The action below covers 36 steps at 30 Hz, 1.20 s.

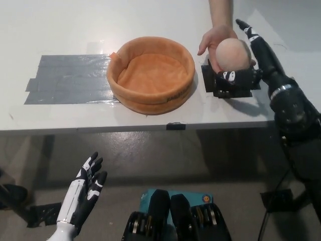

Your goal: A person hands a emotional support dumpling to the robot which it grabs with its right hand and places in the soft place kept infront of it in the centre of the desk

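The dumpling (231, 54) is a pale peach ball resting in a person's hand (211, 40) at the table's right, above a black tape patch (220, 85). My black right hand (251, 63) is open around the ball's right and lower sides, fingers spread, close to or touching it. The person still cradles the ball. The orange soft basket (175, 85) sits empty at the table's centre, left of the ball. My white left hand (83, 193) rests open below the table edge at lower left.
A wide grey tape patch (65, 80) lies on the white table (150, 118) left of the basket. The person's forearm (220, 12) enters from the top edge. Dark floor lies below the table's front edge.
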Each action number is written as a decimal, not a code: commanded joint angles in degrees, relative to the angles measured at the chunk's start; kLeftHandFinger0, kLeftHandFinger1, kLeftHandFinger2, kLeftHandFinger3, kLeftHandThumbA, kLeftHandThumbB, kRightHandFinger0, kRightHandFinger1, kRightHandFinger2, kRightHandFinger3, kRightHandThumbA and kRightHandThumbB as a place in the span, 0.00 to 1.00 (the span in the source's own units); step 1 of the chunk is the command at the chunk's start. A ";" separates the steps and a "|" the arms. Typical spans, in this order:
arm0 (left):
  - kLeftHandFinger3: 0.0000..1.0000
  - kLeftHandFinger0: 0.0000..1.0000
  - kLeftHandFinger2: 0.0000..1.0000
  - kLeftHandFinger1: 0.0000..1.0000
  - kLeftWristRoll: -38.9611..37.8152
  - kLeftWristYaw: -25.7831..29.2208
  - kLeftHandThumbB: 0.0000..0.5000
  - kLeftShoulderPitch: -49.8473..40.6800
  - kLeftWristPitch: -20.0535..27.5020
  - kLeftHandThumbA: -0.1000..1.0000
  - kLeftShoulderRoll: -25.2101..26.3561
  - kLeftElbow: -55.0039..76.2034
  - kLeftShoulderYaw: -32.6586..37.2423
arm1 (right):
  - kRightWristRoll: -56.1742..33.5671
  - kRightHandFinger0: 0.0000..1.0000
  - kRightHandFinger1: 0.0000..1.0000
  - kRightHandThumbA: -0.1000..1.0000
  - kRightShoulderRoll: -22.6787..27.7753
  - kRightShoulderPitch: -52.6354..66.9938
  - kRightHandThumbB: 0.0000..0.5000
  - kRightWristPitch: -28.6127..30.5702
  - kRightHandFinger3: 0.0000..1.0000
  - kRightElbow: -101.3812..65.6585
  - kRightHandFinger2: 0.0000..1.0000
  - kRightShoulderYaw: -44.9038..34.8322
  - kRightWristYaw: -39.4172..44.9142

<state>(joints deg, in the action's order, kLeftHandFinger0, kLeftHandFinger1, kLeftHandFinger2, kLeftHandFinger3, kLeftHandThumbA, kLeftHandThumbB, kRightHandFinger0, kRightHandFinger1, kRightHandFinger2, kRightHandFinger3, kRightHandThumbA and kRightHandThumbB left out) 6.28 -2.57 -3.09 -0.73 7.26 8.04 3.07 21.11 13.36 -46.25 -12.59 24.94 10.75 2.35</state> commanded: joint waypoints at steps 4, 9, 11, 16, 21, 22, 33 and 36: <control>1.00 1.00 1.00 1.00 0.15 -0.08 0.03 0.61 1.48 0.84 0.14 2.00 -0.19 | 1.23 1.00 1.00 0.87 0.40 -7.57 0.62 2.79 1.00 8.12 1.00 0.96 -0.95; 1.00 1.00 1.00 1.00 0.15 -0.20 0.02 0.67 1.30 0.84 0.16 2.20 -0.11 | 1.59 1.00 1.00 0.90 0.52 -9.35 0.64 2.76 1.00 10.38 1.00 1.46 -1.02; 1.00 1.00 1.00 1.00 0.22 -0.12 0.04 0.75 1.33 0.85 0.17 2.21 -0.17 | 1.63 1.00 1.00 0.91 0.63 -10.05 0.64 2.05 1.00 10.39 1.00 1.58 -0.55; 1.00 1.00 1.00 1.00 0.23 -0.03 0.06 0.99 1.24 0.85 0.16 2.11 -0.30 | 1.88 1.00 1.00 0.94 0.95 -11.52 0.64 0.28 1.00 10.05 1.00 1.90 0.36; 1.00 1.00 1.00 1.00 0.18 -0.14 0.05 1.15 1.23 0.86 0.16 2.12 -0.23 | 1.98 1.00 1.00 0.96 0.97 -11.56 0.64 -0.40 1.00 9.58 1.00 2.01 0.60; 1.00 1.00 1.00 1.00 0.19 -0.16 0.05 1.17 1.29 0.86 0.19 2.08 -0.23 | 1.92 1.00 1.00 0.96 0.95 -11.51 0.64 -0.41 1.00 9.46 1.00 2.00 0.60; 1.00 1.00 1.00 1.00 0.24 -0.19 0.03 1.61 0.78 0.86 0.15 2.21 -0.20 | 0.48 0.46 0.56 0.28 -1.19 -14.10 0.45 2.11 0.73 21.12 0.65 0.04 -2.35; 1.00 1.00 1.00 1.00 0.32 -0.11 0.05 1.56 0.89 0.87 0.14 2.24 -0.22 | 4.76 0.79 0.85 0.35 0.02 -15.32 0.54 -0.87 0.85 25.88 0.89 4.97 -0.19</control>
<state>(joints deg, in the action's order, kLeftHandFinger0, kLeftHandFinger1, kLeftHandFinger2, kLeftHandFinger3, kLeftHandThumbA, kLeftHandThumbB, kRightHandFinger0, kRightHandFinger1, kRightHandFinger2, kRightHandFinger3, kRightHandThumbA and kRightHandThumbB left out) 6.29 -2.56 -2.26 -0.83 7.20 8.27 2.99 22.24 12.09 -56.93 -11.89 47.50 12.77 0.82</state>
